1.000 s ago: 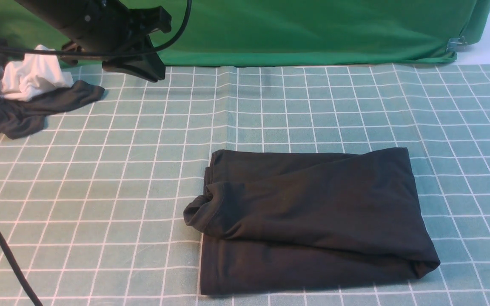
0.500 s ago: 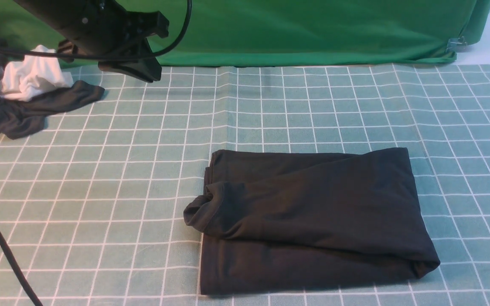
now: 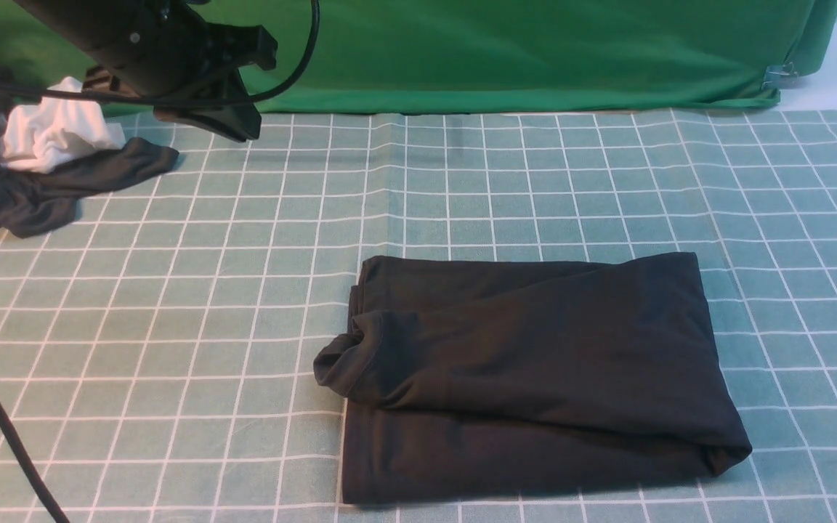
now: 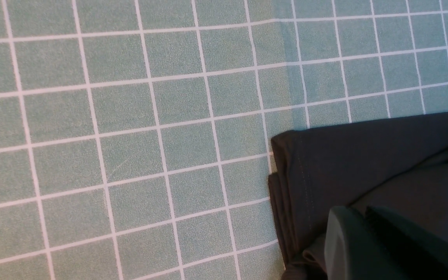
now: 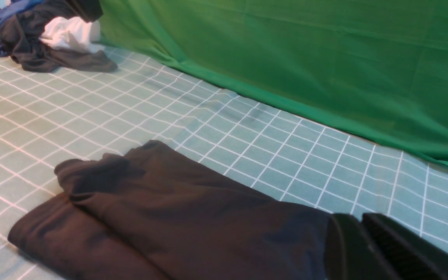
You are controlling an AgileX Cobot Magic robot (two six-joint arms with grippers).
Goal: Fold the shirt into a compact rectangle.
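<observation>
Low on the grid cloth (image 3: 229,305), the folded black shirt (image 3: 535,363) lies apart from both claws. The left claw (image 3: 245,129), jaws together, hangs farther out and to the shirt's left; the right claw (image 5: 360,245) is raised, its jaws almost hidden, apparently together.

The tabletop (image 3: 244,290) is viewed obliquely from above by the front camera, facing the green curtain (image 3: 498,58). The shirt (image 3: 535,363) is shared by all views, partly and more closely seen in the left wrist view; the curtain is faced slantwise in the right.
</observation>
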